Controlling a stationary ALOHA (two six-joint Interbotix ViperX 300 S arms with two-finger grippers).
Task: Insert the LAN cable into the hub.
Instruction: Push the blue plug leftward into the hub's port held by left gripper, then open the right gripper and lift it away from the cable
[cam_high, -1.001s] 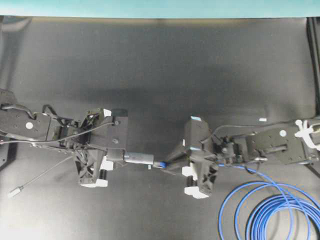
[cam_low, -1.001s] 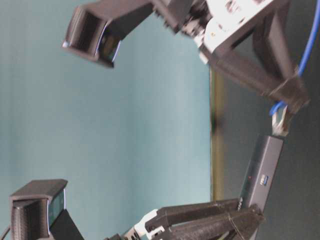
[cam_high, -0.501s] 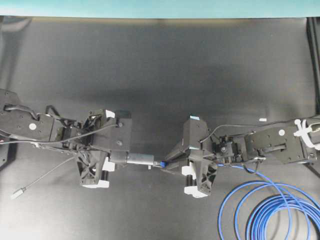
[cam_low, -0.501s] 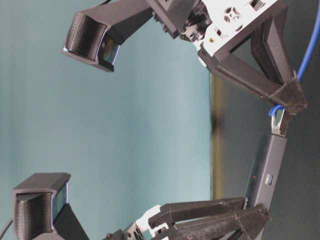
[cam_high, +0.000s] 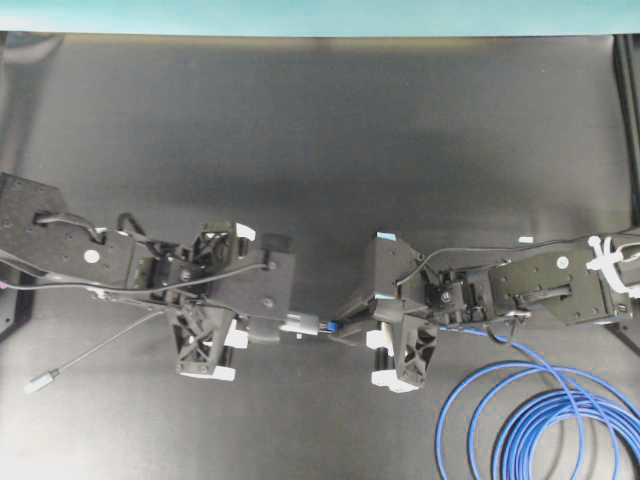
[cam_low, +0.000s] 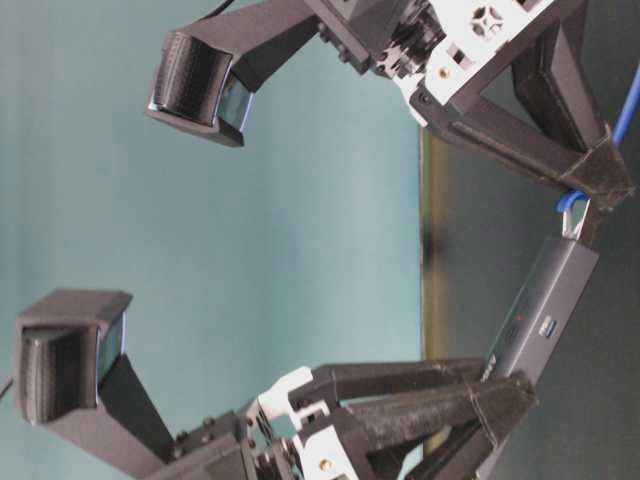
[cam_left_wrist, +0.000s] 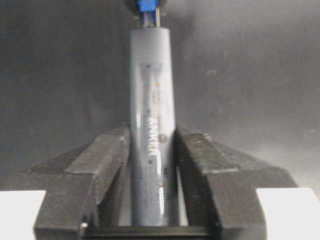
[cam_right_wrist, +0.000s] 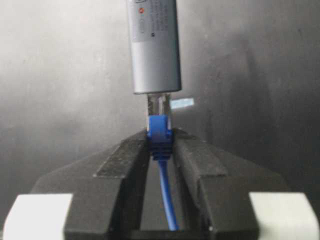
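**Plug at hub mouth, seating unclear**

Left gripper (cam_left_wrist: 152, 165) clamps the hub (cam_left_wrist: 151, 125); right gripper (cam_right_wrist: 161, 150) pinches the LAN cable (cam_right_wrist: 160, 131) by its boot; clear plug partly inside the port, depth unreadable; coils cut off bottom-right overhead.

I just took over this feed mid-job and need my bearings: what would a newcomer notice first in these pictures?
At the centre of the black table, two grippers meet end to end: the left gripper clamps a slim dark-grey rectangular hub, and the right gripper pinches the blue boot of a thin bright-blue LAN cable. The cable's clear plug sits at the hub's end port. The rest of the cable lies coiled at the table's lower right.
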